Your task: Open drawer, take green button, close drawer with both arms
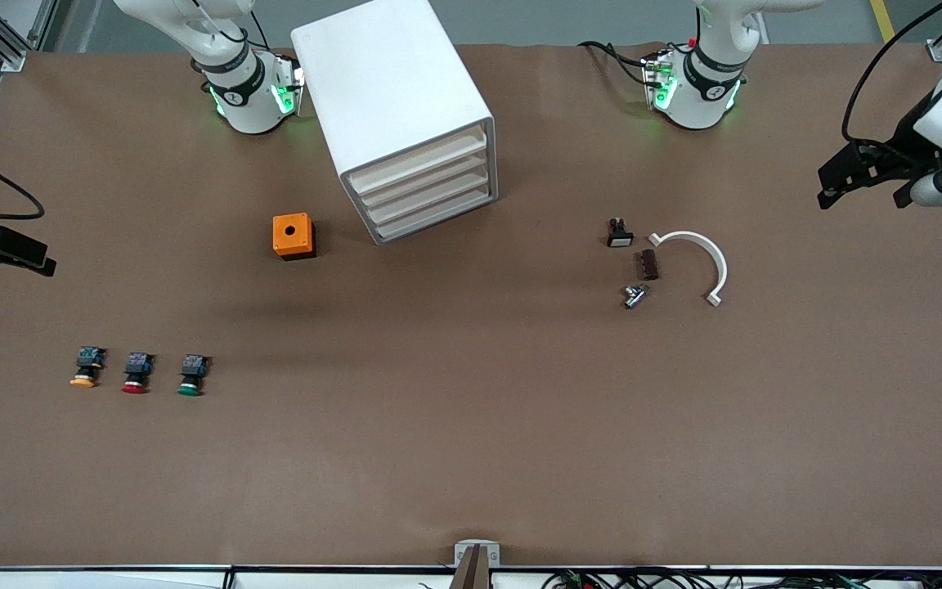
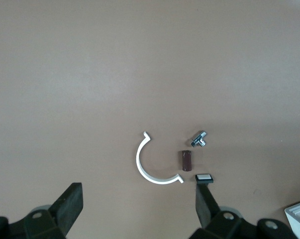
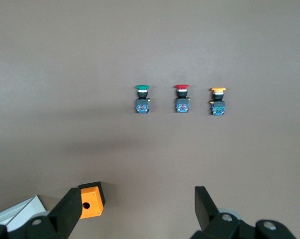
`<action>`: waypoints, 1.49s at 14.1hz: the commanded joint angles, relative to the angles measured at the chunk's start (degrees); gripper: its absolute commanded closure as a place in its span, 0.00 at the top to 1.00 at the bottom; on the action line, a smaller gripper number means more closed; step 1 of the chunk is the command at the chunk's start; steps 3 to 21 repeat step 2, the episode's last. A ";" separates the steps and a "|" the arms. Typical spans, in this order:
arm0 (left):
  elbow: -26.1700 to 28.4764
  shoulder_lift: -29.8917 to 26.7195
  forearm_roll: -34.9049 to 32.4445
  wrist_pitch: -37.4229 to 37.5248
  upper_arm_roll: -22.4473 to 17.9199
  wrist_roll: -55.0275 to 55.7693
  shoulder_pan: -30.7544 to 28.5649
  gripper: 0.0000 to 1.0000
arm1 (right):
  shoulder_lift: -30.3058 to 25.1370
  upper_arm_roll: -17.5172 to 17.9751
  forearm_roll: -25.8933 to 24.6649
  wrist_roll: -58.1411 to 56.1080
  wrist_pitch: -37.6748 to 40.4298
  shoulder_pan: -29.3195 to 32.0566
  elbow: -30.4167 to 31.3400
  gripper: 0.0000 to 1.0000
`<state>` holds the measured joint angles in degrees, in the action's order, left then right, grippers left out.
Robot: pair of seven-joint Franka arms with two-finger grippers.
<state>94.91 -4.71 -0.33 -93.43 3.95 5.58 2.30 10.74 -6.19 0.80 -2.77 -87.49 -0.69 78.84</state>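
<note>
Your left hand (image 1: 863,184) hangs spread over the counter's (image 1: 471,425) left-arm end, and your right hand (image 1: 1,249) hangs spread over the other end. All four drawers are shut. Pick one drawer (image 1: 430,214), hook its front squarely and pull straight. The green button (image 1: 191,375) lies near the front camera.

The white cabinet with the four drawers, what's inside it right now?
Nothing inside shows. All four drawers of the cabinet are shut, so only their cream-white fronts are visible. The green button lies out on the table, beside the red-capped and orange-capped ones.
</note>
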 commanded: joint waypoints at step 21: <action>-3.59 2.42 0.16 0.44 -0.25 -0.40 0.43 1.00 | 0.51 0.74 -0.80 -0.21 0.74 0.69 -1.32 1.00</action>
